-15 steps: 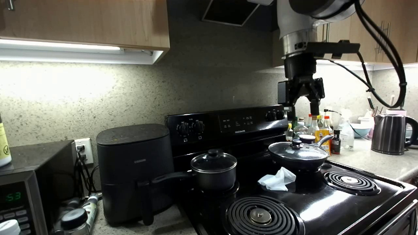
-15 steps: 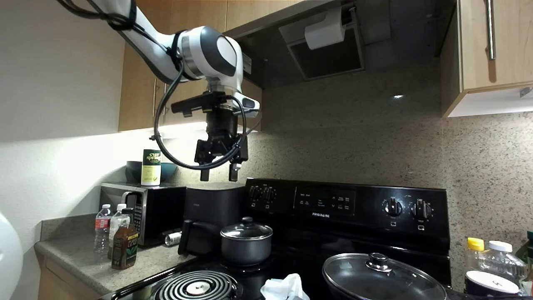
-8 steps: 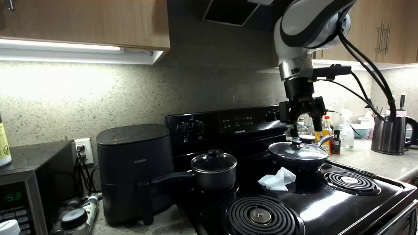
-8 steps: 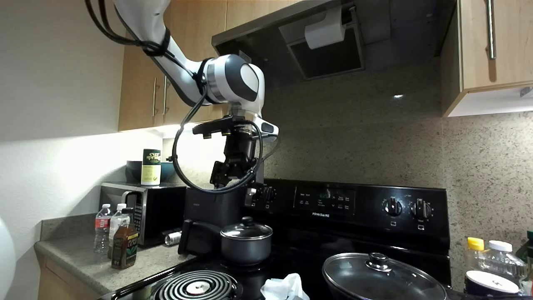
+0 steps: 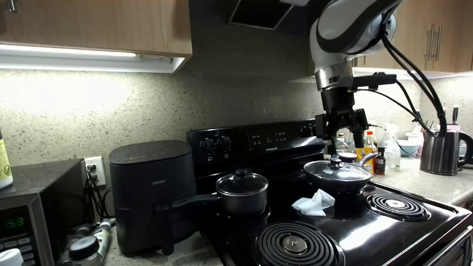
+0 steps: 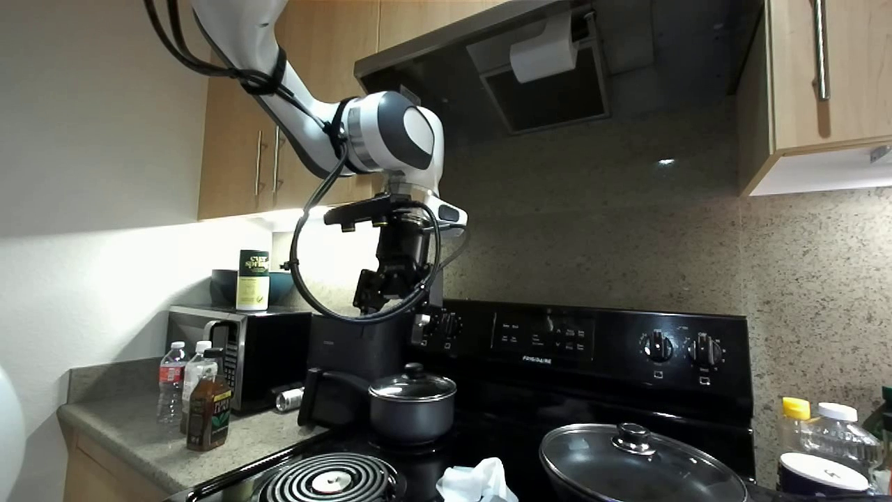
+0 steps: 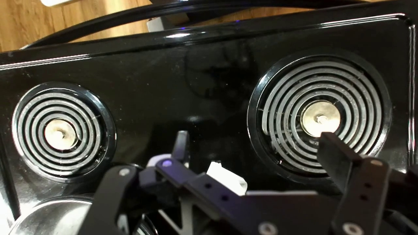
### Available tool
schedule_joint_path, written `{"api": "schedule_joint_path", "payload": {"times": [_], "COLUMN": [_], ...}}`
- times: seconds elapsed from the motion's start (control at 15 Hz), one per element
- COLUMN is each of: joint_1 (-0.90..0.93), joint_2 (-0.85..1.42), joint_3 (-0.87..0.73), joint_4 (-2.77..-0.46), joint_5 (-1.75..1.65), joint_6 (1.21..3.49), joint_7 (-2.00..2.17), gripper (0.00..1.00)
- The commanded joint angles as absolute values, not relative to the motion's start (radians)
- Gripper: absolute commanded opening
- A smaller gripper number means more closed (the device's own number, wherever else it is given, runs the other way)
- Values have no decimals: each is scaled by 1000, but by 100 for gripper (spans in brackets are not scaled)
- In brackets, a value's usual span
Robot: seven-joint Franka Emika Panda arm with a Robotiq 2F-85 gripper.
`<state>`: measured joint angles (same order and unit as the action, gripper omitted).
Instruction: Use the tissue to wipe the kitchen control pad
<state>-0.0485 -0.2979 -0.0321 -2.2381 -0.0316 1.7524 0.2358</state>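
Observation:
The tissue [image 5: 314, 203], a crumpled white wad, lies on the black stovetop between the saucepan and the frying pan. It also shows at the bottom edge of an exterior view [image 6: 477, 482]. In the wrist view the tissue [image 7: 228, 178] is partly hidden behind the gripper's linkage. The kitchen control pad, a glossy black upright panel with knobs, stands behind the burners in both exterior views [image 5: 240, 142] [image 6: 550, 338]. My gripper [image 5: 345, 146] hangs above the stove, slightly tilted and apart from the tissue. In the wrist view its fingers [image 7: 254, 134] are wide apart with nothing between them.
A lidded saucepan [image 5: 242, 199] and a lidded frying pan [image 5: 336, 175] stand on the rear burners. A black air fryer [image 5: 151, 195] is beside the stove, with a microwave [image 6: 275, 348] beyond it. Bottles [image 5: 366, 151] stand on the far counter. A range hood [image 6: 446, 63] hangs overhead.
Over the last second my gripper has come down toward the stove and tilted slightly. In the last half second it has barely moved. The tissue has not moved.

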Motion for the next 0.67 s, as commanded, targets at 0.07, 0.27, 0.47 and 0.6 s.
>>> {"api": "schedule_joint_path", "payload": {"times": [0.07, 0.27, 0.47, 0.6], "joint_1": [-93, -121, -137, -139], "joint_2": [-180, -68, 55, 99], "joint_3": [-69, -103, -133, -143], "joint_4": [-2231, -2206, -2152, -2126], "joint_5": [-16, -35, -39, -46], "joint_6": [1822, 1849, 1832, 1816], "joint_7": [268, 262, 240, 239], "gripper": [100, 100, 100, 100]}}
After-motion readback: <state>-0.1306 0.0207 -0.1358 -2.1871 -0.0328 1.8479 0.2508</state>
